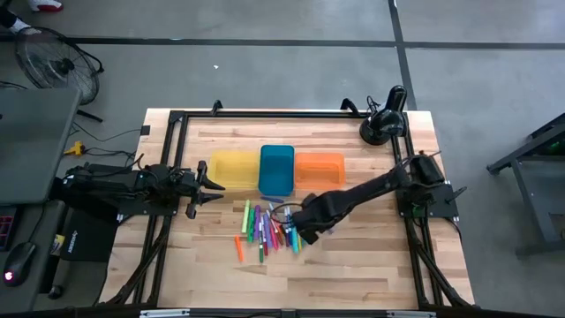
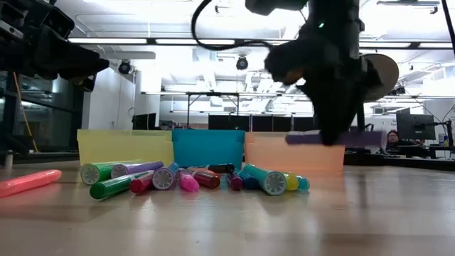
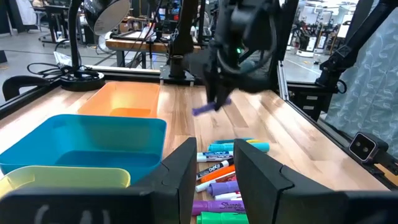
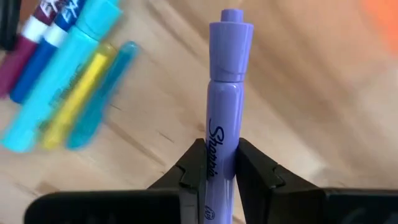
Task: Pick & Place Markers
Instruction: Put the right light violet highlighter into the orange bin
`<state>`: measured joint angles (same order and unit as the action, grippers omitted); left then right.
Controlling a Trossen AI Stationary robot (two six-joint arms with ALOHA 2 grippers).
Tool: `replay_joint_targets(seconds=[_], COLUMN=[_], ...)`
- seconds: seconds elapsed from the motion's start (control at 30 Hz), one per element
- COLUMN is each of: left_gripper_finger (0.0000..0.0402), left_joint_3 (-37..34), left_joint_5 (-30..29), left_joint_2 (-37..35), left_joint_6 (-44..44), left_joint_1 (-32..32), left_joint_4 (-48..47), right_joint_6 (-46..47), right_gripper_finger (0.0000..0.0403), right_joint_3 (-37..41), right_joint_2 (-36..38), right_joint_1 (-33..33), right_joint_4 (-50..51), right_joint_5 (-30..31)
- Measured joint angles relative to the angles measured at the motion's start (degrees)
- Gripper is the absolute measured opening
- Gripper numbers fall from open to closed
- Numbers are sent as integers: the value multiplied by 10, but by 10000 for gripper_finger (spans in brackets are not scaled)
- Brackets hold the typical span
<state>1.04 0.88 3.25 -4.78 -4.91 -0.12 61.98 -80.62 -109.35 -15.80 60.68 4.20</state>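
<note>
Right gripper [image 4: 219,171] clamped on purple marker [image 4: 226,93], lifted off table | marker level, long axis pointing ahead of fingers | orange tray [image 1: 320,168] at 1 o'clock, near | left gripper [image 1: 210,183] part open, empty, waiting by yellow tray [image 1: 233,169]

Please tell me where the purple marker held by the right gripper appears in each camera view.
High view: the purple marker is hidden under the right gripper, beside the marker pile.
Low view: purple marker, lifted, level, in front of the orange tray.
Left wrist view: purple marker, above the table, beyond the pile.
Right wrist view: purple marker, centre, clamped between the fingers.
Shared landmark: the orange tray.
</note>
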Motion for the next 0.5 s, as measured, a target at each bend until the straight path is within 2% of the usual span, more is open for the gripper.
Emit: replay_joint_targets(seconds=[0.27,0.5], left_gripper_finger=[104,104], left_joint_3=[0,0], left_joint_5=[0,0], left_joint_2=[0,0], left_joint_6=[0,0], left_joint_1=[0,0], left_joint_4=[0,0], right_joint_6=[-167,-371], right_gripper_finger=[53,57], right_joint_3=[-1,-1], right_joint_2=[53,65], right_joint_1=[57,124], right_joint_4=[51,51], right_joint_5=[37,46])
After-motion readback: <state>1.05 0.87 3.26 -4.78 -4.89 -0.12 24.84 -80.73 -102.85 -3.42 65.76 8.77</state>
